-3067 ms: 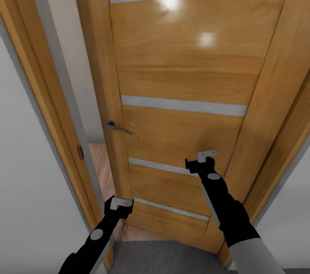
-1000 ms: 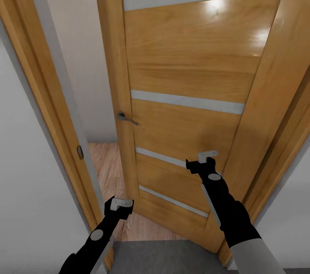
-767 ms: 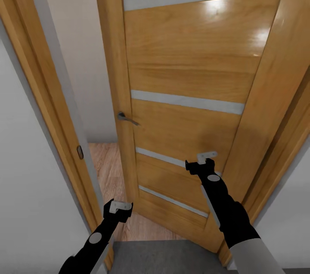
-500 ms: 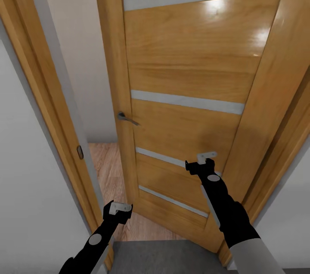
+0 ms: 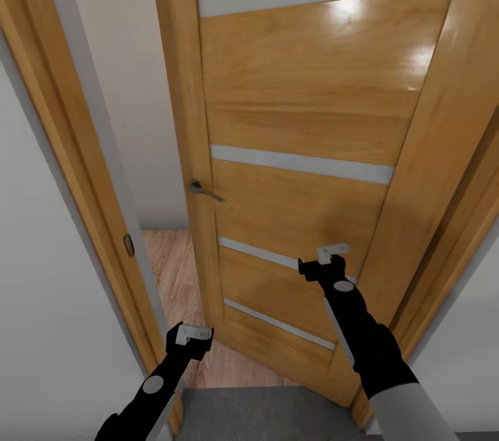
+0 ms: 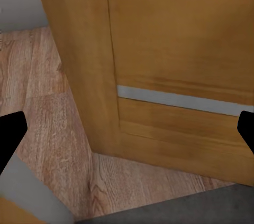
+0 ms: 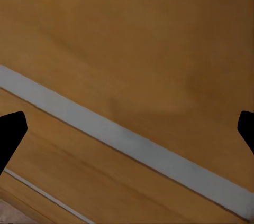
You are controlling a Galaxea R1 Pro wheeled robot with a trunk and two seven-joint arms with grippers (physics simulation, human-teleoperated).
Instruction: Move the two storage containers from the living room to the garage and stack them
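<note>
- Storage containers: neither orange-red bin appears at this moment, so their position and contents cannot be told; both grippers are empty.
- Right gripper [image 5: 331, 257]: raised close against the lower half of the wooden panel door [image 5: 305, 115], just above one of its grey inlay strips [image 5: 260, 254]; contact with the panel cannot be confirmed. In the right wrist view the black fingertips [image 7: 10, 129] sit at opposite edges of the frame, so the fingers stand wide apart with nothing between them.
- Left gripper [image 5: 190, 337]: held low, near the door's free edge and its bottom corner. The left wrist view shows its fingertips [image 6: 10, 131] likewise spread wide and empty, looking at the door's lower corner [image 6: 106, 147].
- Door: ajar, its lever handle [image 5: 202, 189] on the free edge; the gap lies between that edge and the door frame [image 5: 83, 170] at the left.
- Beyond the gap: light wood-plank floor [image 5: 173, 267] and a plain pale wall [image 5: 128, 66]; a strip of grey floor [image 5: 263, 413] lies on the robot's side of the threshold.
- Step in hand (judged): opening a way through the doorway while travelling, early in the task.
- Doing it well (judged): push with the right arm well away from the hinge side, keep the left arm clear of the swinging edge and the frame, and widen the gap enough for the base before driving through.
</note>
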